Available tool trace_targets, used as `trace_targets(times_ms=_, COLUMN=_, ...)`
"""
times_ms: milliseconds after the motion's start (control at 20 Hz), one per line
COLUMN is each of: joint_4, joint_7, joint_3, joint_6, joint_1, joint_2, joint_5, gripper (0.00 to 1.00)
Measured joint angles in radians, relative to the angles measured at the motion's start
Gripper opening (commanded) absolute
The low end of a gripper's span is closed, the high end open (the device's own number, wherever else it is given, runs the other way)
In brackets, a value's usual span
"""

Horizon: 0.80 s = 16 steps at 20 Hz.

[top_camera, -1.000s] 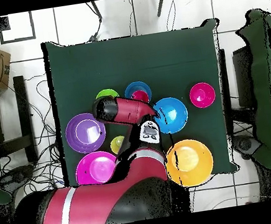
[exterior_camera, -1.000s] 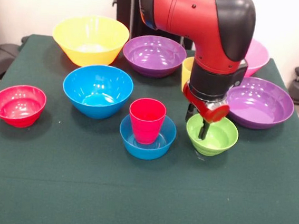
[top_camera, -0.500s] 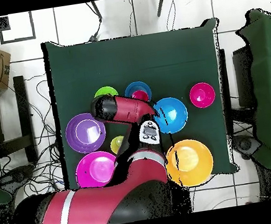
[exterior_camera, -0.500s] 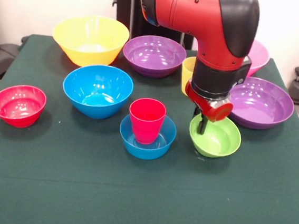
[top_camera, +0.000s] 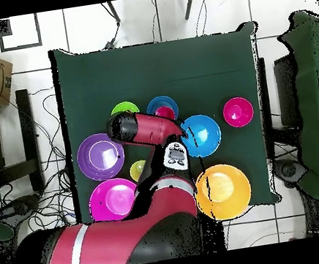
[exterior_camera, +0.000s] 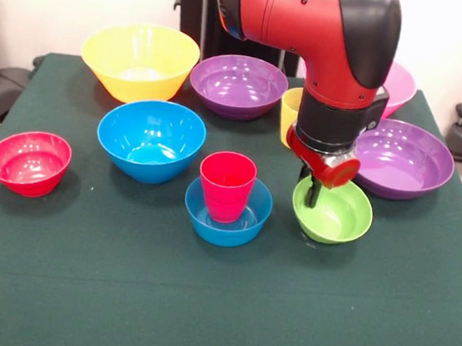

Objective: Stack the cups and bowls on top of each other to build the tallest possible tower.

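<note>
My gripper (exterior_camera: pixel 314 192) is down at the far-left rim of the lime green bowl (exterior_camera: pixel 337 217), one finger inside it, shut on the rim. The bowl sits slightly tilted just above the table. It also shows in the overhead view (top_camera: pixel 124 111), where the arm hides the gripper. The red cup (exterior_camera: pixel 226 185) stands upright in the small blue bowl (exterior_camera: pixel 227 219), left of the gripper. The yellow cup (exterior_camera: pixel 288 113) stands behind the arm, partly hidden.
Around them stand the large yellow bowl (exterior_camera: pixel 139 59), two purple bowls (exterior_camera: pixel 238 84) (exterior_camera: pixel 402 158), the pink bowl (exterior_camera: pixel 400 88) behind the arm, the medium blue bowl (exterior_camera: pixel 151 137) and the small red bowl (exterior_camera: pixel 27 161). The green table (exterior_camera: pixel 202 301) has free room at the front.
Over the last second the gripper closed on the lime green bowl's rim and shifted it slightly right and up, tilting it. Since half a second ago nothing has visibly moved.
</note>
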Motion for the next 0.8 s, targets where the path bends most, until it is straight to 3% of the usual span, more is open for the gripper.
trace_targets(times_ms=550, joint_4=0.001, joint_7=0.0, joint_3=0.014, joint_6=0.007, joint_1=-0.01, joint_2=-0.033, joint_5=-0.001, gripper=0.0)
trace_targets(times_ms=800, joint_4=0.002, joint_7=0.0, joint_3=0.029, joint_6=0.084, joint_1=-0.032, joint_2=-0.094, joint_5=-0.021, gripper=0.0)
